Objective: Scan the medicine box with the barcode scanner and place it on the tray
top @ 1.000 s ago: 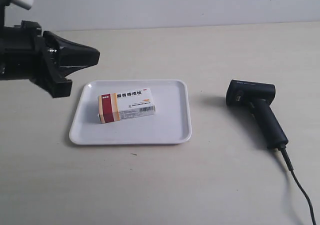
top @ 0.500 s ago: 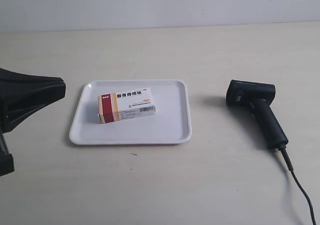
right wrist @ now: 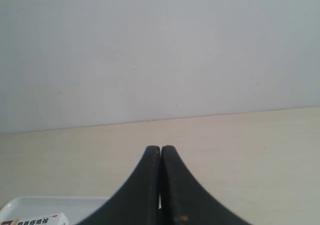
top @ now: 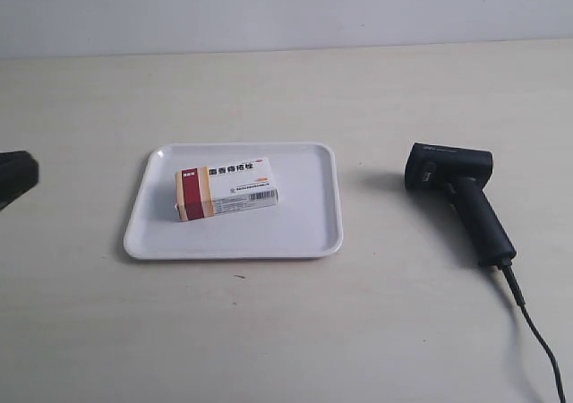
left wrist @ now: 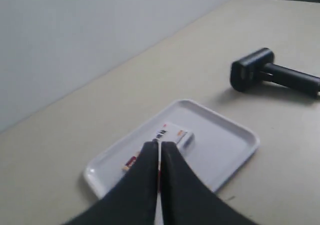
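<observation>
The white medicine box with a red and tan end lies flat inside the white tray, left of its middle. The black barcode scanner lies on the table to the tray's right, its cable trailing to the lower right. Only a black tip of the arm at the exterior view's left shows at the edge. In the left wrist view my left gripper is shut and empty, above and apart from the medicine box, the tray and the scanner. My right gripper is shut and empty; the medicine box shows at a corner.
The beige table spreads on all sides of the tray. A pale wall runs along its far edge. The scanner's cable runs off the lower right corner of the exterior view.
The arm at the exterior view's left has pulled back leftward, almost out of view. The medicine box, tray and scanner have not moved.
</observation>
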`<state>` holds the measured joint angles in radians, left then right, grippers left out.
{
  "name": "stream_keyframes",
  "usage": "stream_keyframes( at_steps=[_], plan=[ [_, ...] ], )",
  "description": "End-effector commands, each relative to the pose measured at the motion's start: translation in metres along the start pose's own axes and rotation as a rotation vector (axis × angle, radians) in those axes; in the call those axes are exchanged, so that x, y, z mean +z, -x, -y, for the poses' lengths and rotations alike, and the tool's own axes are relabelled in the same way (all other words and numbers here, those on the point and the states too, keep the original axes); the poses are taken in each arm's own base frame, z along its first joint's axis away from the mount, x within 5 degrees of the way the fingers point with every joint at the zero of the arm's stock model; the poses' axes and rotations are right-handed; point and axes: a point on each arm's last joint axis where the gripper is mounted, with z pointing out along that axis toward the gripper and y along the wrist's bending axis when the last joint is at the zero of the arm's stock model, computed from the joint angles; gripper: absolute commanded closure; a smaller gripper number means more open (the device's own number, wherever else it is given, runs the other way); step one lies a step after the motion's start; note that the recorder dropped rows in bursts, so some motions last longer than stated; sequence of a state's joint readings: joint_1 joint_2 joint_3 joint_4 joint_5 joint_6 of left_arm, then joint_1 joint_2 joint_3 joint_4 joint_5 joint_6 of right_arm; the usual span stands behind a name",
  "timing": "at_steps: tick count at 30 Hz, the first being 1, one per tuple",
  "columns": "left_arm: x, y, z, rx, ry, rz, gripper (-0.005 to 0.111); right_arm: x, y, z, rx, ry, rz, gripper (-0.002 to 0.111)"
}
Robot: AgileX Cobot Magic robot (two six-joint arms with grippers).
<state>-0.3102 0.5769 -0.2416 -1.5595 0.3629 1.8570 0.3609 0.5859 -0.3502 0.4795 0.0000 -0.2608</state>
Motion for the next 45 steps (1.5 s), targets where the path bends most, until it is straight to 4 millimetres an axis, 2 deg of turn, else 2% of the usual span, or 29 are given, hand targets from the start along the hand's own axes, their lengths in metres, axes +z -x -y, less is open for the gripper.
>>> stream_keyframes(
  at_steps=[1, 4, 11, 14, 20, 27, 33, 45],
  plan=[
    [-0.027, -0.015, -0.004, -0.043, 0.225, 0.080, 0.103, -0.001, 0.000, 0.001, 0.000, -0.008, 0.008, 0.108],
    [-0.039, -0.026, -0.009, -0.108, 0.375, 0.118, 0.103, -0.001, 0.000, 0.001, 0.000, -0.008, 0.008, 0.108],
    [-0.054, -0.055, -0.009, -0.149, 0.620, 0.157, 0.103, -0.001, 0.000, 0.001, 0.000, -0.008, 0.008, 0.108],
    [-0.060, -0.053, -0.008, -0.135, 0.668, 0.205, 0.103, -0.001, 0.000, 0.001, 0.000, -0.008, 0.008, 0.108],
    [-0.060, -0.050, -0.005, -0.121, 0.641, 0.231, 0.103, -0.001, 0.000, 0.001, 0.000, -0.008, 0.008, 0.108],
    [-0.055, -0.046, 0.003, -0.095, 0.528, 0.264, 0.103, -0.001, 0.000, 0.001, 0.000, -0.008, 0.008, 0.108],
    [-0.056, -0.045, 0.003, -0.037, 0.540, 0.254, 0.103, -0.001, -0.001, 0.001, -0.002, -0.006, 0.002, 0.108],
    [-0.055, -0.046, 0.003, -0.055, 0.531, 0.251, 0.103, -0.001, -0.001, 0.001, -0.002, -0.005, -0.004, 0.108]
  ],
)
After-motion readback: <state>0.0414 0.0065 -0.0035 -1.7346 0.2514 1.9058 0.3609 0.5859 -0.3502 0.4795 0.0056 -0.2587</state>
